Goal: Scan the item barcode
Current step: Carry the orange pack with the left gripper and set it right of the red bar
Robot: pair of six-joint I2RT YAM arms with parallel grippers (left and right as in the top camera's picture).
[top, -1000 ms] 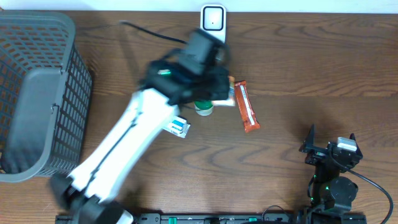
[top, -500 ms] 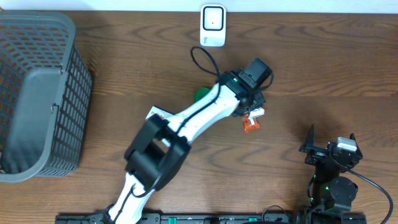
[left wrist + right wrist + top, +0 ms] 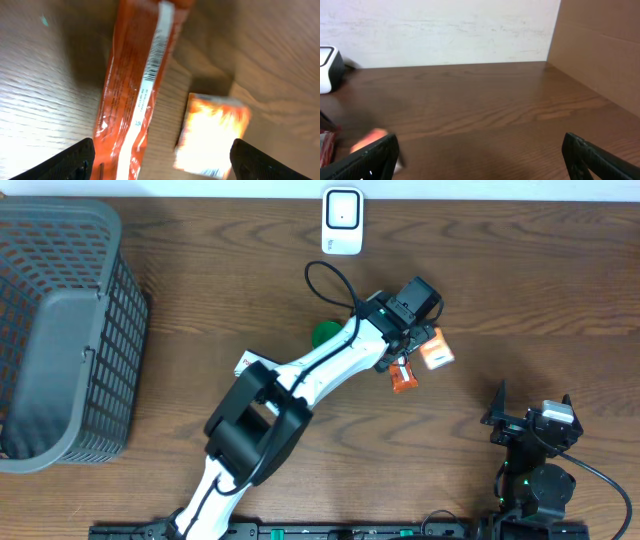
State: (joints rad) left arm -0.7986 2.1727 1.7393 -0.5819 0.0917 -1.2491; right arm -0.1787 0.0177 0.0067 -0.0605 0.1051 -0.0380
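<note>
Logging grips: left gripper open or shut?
Open: on the left gripper, fingertips stand wide apart, clamping neither the orange bar nor the small box.

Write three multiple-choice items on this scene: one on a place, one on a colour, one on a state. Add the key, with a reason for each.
1. Where is the grey basket in the overhead view?
A. far left
B. far right
C. centre

2. What colour is the long wrapper in the left wrist view?
A. blue
B. orange
C. black

3. How does the right gripper stand?
A. shut on a box
B. open and empty
C. shut on nothing

Key:
1 A, its mesh wall fills the left edge of that view.
2 B, the wrapper is orange with a white barcode strip along it.
3 B, its jaws stand wide apart with nothing between them.
</note>
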